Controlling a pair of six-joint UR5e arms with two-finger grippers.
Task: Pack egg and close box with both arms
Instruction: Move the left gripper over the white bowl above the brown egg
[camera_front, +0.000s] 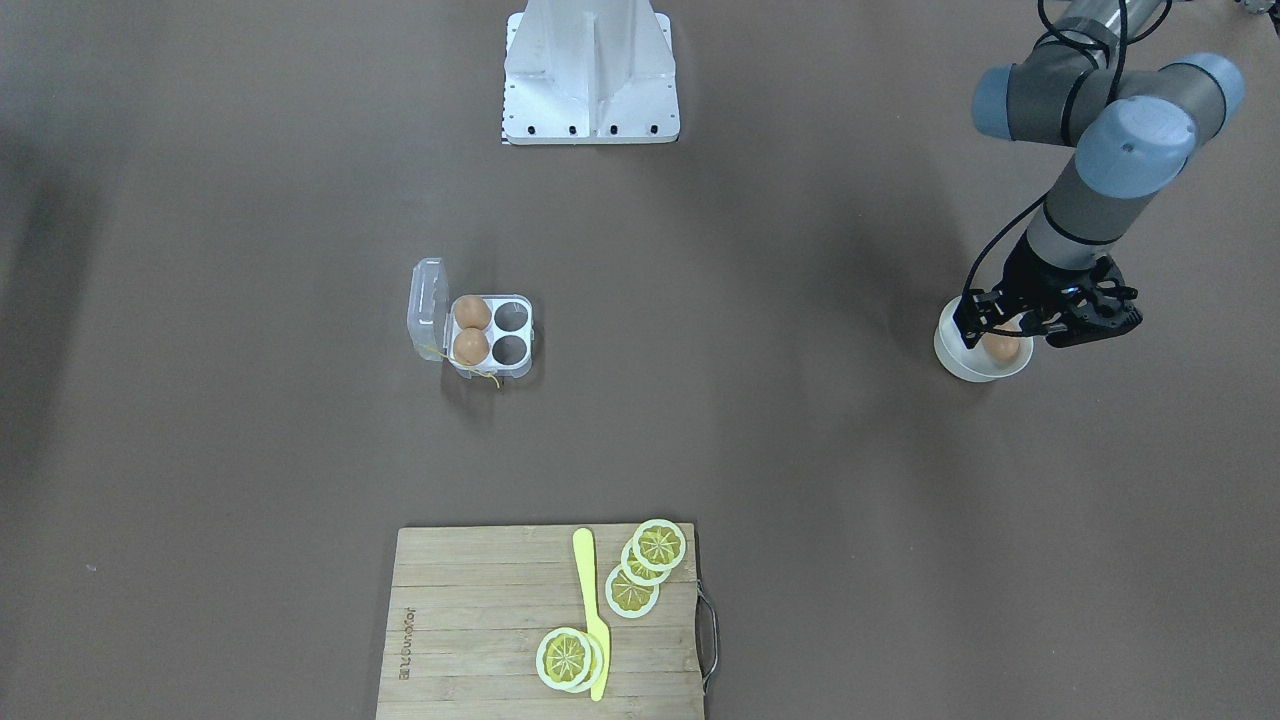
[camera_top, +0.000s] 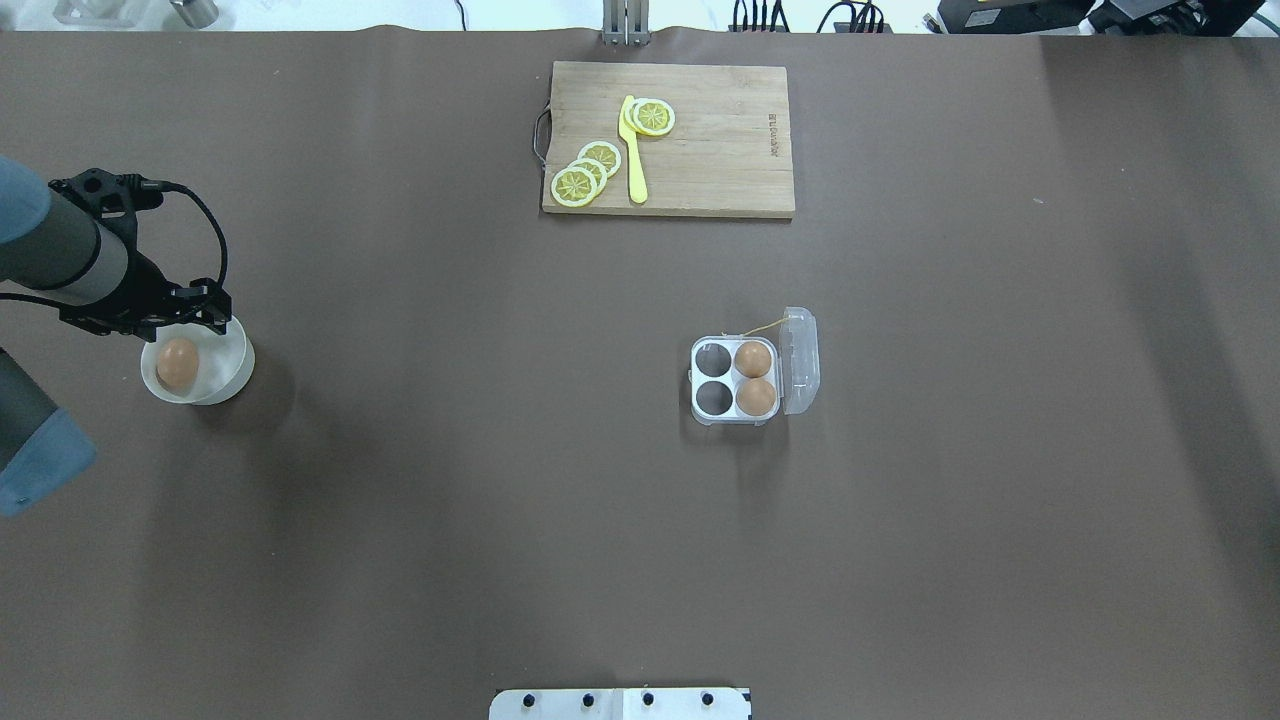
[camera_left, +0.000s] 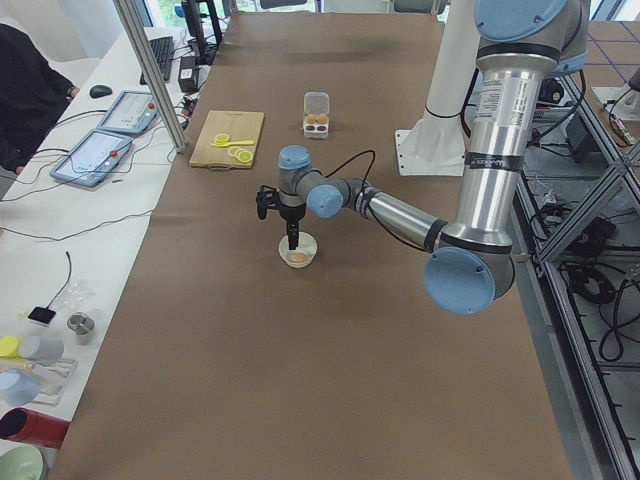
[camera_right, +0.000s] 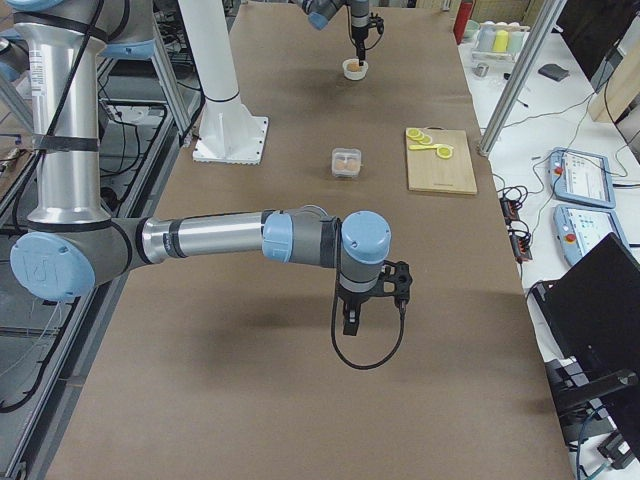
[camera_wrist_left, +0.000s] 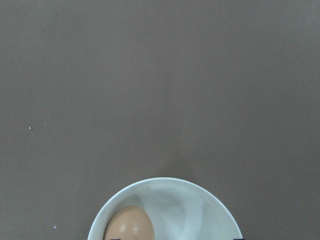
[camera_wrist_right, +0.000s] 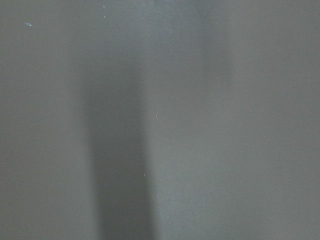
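The egg (camera_front: 1000, 347) lies in a round white bowl (camera_front: 960, 365) at the table's left end; it also shows in the overhead view (camera_top: 177, 363) and the left wrist view (camera_wrist_left: 129, 226). My left gripper (camera_front: 1003, 328) hangs open just above the bowl, fingers spread to either side of the egg, not touching it. The clear box (camera_front: 490, 335) stands mid-table with its lid (camera_front: 427, 308) swung open. Two identical eggs fill the cups by the lid; the other two cups are empty. My right gripper (camera_right: 350, 325) shows only in the exterior right view, low over bare table; I cannot tell its state.
A wooden cutting board (camera_front: 480, 620) with lemon slices (camera_front: 650, 560) and a yellow knife (camera_front: 592, 610) lies at the table's far edge from the robot. The white stand (camera_front: 590, 80) sits at the robot's side. Brown table surrounds the box.
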